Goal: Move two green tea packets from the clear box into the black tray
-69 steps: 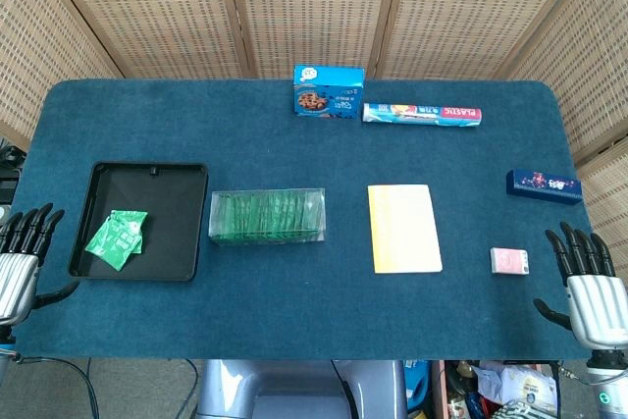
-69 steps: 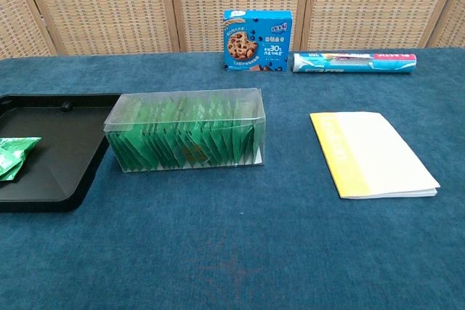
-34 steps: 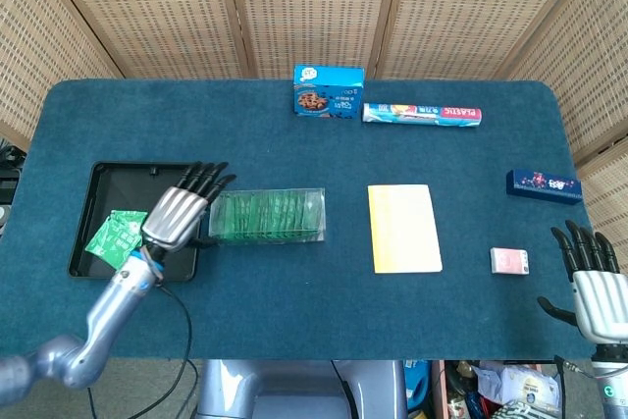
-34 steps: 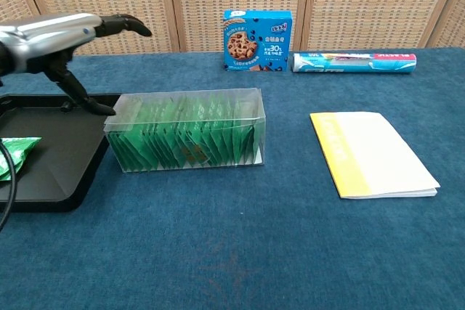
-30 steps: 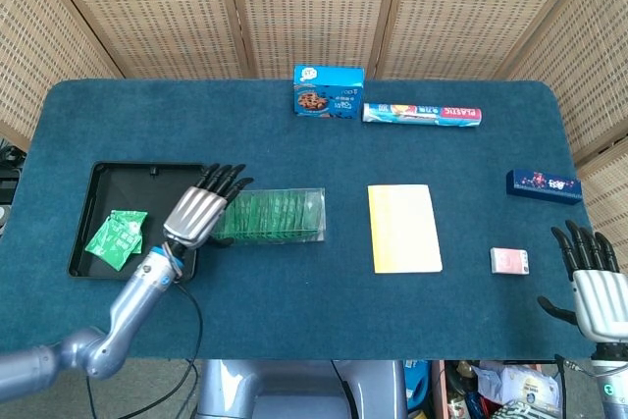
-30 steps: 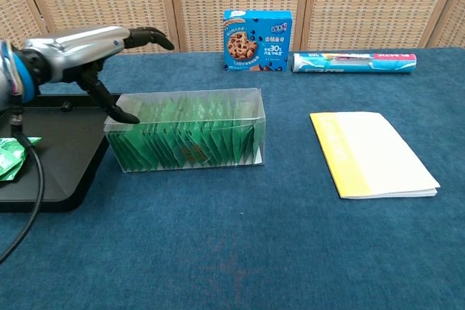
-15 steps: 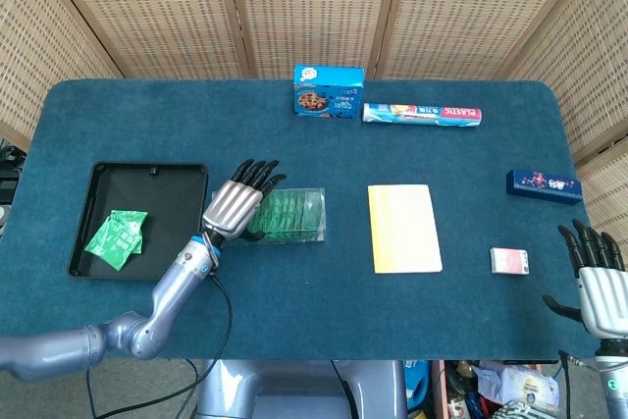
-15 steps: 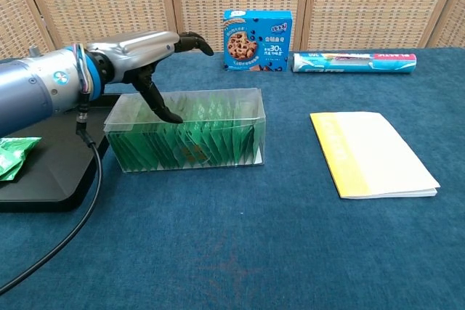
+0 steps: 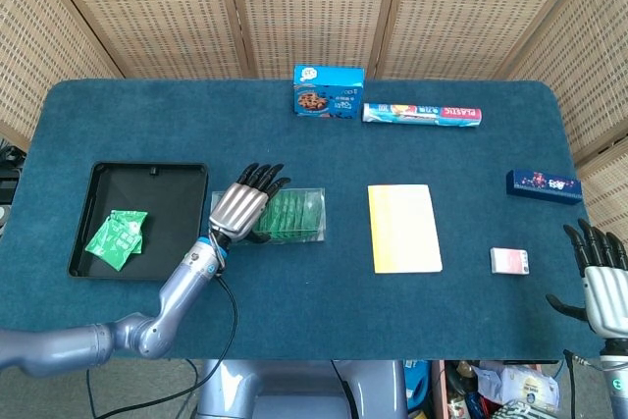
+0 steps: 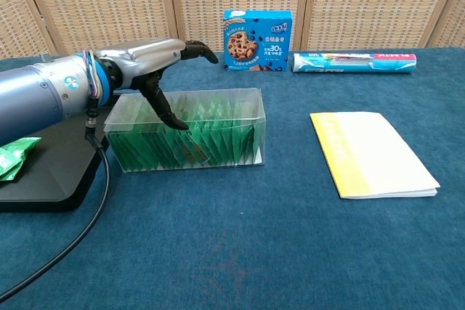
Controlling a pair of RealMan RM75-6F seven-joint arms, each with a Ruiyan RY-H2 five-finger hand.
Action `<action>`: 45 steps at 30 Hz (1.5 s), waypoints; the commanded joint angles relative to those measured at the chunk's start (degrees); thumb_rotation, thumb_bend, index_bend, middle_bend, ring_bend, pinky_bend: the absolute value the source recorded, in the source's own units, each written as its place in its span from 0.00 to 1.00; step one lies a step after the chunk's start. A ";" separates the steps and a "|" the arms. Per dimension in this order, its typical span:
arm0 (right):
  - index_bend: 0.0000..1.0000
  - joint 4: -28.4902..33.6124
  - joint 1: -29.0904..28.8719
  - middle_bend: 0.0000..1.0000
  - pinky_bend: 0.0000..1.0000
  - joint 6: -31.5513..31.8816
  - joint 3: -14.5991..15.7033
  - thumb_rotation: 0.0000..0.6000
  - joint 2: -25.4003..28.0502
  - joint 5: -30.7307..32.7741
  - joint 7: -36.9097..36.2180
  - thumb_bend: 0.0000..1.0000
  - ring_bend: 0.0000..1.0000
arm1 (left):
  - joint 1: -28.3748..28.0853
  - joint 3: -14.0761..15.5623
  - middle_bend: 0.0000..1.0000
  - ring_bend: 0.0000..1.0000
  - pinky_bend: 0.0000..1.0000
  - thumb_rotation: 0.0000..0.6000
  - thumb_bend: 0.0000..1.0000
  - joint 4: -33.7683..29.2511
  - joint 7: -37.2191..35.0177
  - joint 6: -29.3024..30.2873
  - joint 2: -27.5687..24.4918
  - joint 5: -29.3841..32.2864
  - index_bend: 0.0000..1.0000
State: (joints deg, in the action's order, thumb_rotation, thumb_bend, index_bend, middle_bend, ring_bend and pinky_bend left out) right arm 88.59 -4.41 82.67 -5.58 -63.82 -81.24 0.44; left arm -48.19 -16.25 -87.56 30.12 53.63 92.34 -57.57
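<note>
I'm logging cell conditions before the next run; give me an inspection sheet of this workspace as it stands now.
Surface: blue cloth-covered table.
Job's things: clear box with a row of upright green packets; black tray to its left, holding green tea packets.
Clutter: cookie box, plastic wrap roll, yellow booklet, dark blue box, small pink pack.
Hands: left hand over the clear box's left part, fingers spread, thumb at the box's front edge, holding nothing; right hand open at the table's right edge.
Cables: black cable trailing from the left arm across the table.
Surroundings: woven screens behind.
</note>
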 commanded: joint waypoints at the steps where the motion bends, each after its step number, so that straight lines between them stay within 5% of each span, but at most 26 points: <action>1: 0.00 0.06 -0.06 0.00 0.00 -0.18 0.10 1.00 0.03 -0.08 -0.04 0.00 0.00 | -0.32 0.59 0.00 0.00 0.00 1.00 0.14 0.40 0.31 0.18 -0.08 0.39 0.12; 11: 0.00 0.07 -0.12 0.00 0.00 -0.43 0.11 1.00 0.10 0.09 -0.33 0.00 0.00 | -1.48 1.71 0.00 0.00 0.00 1.00 0.15 1.84 -0.01 0.40 0.77 1.35 0.15; 17: 0.00 0.03 -0.16 0.00 0.00 -0.58 0.18 1.00 0.13 0.07 -0.54 0.00 0.00 | -1.61 2.20 0.00 0.00 0.00 1.00 0.33 2.08 -0.91 0.49 0.49 1.20 0.18; 32: 0.00 -0.01 -0.34 0.00 0.00 -1.24 0.29 1.00 0.24 0.22 -1.39 0.00 0.00 | -2.10 1.10 0.00 0.00 0.00 1.00 0.35 0.83 -4.03 0.69 -1.13 2.69 0.19; 45: 0.00 -0.07 -0.40 0.00 0.00 -1.46 0.33 1.00 0.23 0.33 -1.71 0.00 0.00 | -3.25 -1.59 0.00 0.00 0.00 1.00 0.43 0.04 -6.48 -0.33 -2.93 8.44 0.36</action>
State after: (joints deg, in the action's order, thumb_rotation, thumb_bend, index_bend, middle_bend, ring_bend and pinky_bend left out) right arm 88.52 -4.81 81.21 -5.25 -63.59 -80.92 -1.27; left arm -51.24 -17.60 -87.57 23.77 53.42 89.61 -49.47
